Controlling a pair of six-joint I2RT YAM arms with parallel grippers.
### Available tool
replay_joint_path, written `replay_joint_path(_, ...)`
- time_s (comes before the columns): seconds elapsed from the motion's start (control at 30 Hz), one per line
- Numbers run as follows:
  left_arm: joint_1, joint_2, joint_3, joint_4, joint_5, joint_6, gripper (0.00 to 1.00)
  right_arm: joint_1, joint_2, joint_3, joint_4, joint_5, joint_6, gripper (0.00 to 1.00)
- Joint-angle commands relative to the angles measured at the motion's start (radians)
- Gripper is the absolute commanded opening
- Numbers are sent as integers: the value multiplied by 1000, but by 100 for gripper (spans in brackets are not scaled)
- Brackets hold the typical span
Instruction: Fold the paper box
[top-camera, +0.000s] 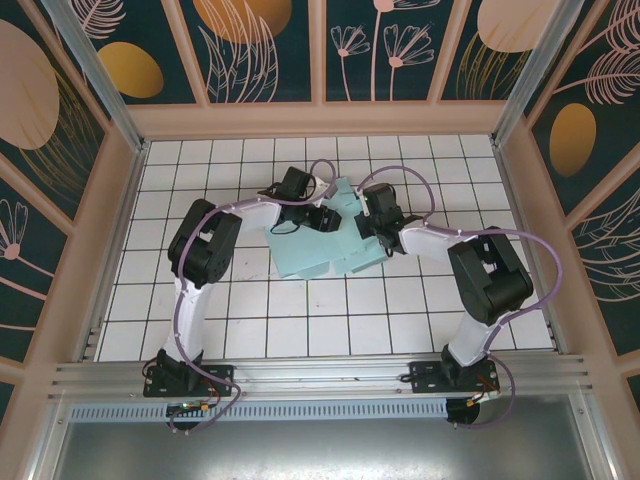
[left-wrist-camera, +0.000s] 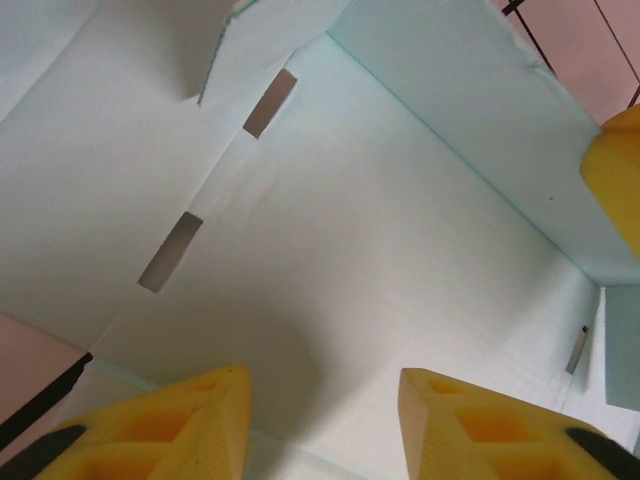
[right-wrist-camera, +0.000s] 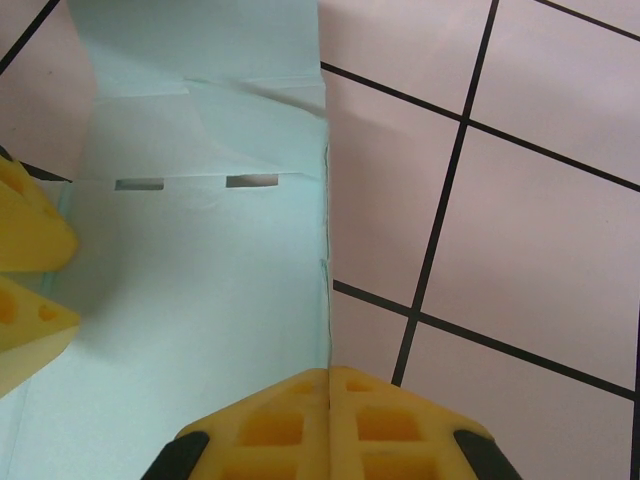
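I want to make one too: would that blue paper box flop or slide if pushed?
Probably floppy: the paper box is thin card, bending at its creases. Likely light, so it may slide on the smooth tiled table.

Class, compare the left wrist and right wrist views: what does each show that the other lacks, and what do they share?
Left wrist view: the left gripper, jaws apart, over the paper box, with a raised flap. Right wrist view: the right gripper, jaws shut at the box's edge, whole table tiles alongside. Shared: pale blue card with paired slots.
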Motion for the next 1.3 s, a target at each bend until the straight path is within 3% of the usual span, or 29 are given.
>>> replay_joint_path(0.0,7,-39,0,-80,9,-39,49,-4,-10,13,0,6,15,0)
replay_joint_path(0.23,23,-3,-14,-43,-53,-75,50,-5,-27,-13,13,14,18,0)
replay_joint_path(0.43,23,29,-112,149,-32,-172,51,-13,-30,-20,18,10,14,0)
replay_joint_path(0.53,22,-44,-146,222,-52,-199,56,-14,-39,-23,25,4,11,0)
replay_joint_path(0.73,30,-228,-144,289,-169,-240,79,-14,-96,-91,122,-37,-8,0)
replay_joint_path(0.87,71,-241,-70,272,-147,-343,92,-16,-148,-165,226,-82,-22,0)
replay_joint_path(0.97,79,-203,16,217,-110,-354,95,-17,-173,-202,279,-108,-27,0)
replay_joint_path(1.17,45,-106,232,16,-78,-240,91,-16,-217,-254,363,-140,-43,0)
replay_joint_path(1.27,17,-60,328,-92,-79,-177,81,-16,-213,-247,357,-138,-47,0)
